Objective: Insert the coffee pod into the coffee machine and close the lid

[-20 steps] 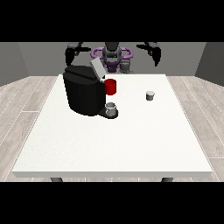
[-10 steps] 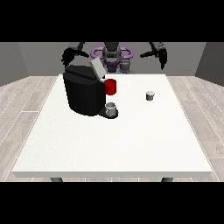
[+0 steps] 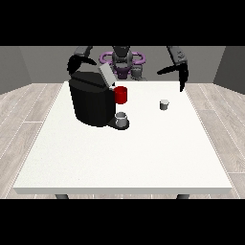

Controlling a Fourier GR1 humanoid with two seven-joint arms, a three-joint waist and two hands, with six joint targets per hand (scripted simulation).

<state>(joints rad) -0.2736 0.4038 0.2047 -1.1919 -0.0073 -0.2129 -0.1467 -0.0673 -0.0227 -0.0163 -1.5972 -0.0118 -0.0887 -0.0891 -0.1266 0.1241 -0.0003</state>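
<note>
A black coffee machine (image 3: 90,102) stands on the left half of the white table (image 3: 124,158), its grey lid (image 3: 106,74) tilted up and open. A red part (image 3: 121,94) shows at its front, and a grey cup (image 3: 121,118) sits on its drip base. The small grey coffee pod (image 3: 164,104) rests on the table to the right. The hand at the view's right (image 3: 179,76) hangs above and right of the pod, fingers pointing down, holding nothing. The hand at the view's left (image 3: 74,62) hovers behind the machine's top.
The robot's torso (image 3: 122,61) stands behind the table's far edge. Wooden floor surrounds the table. Bare tabletop spreads across the front half and the right side.
The hand at the view's right has swung outward to the right and lowered toward the table's right edge. The other hand has hardly moved.
</note>
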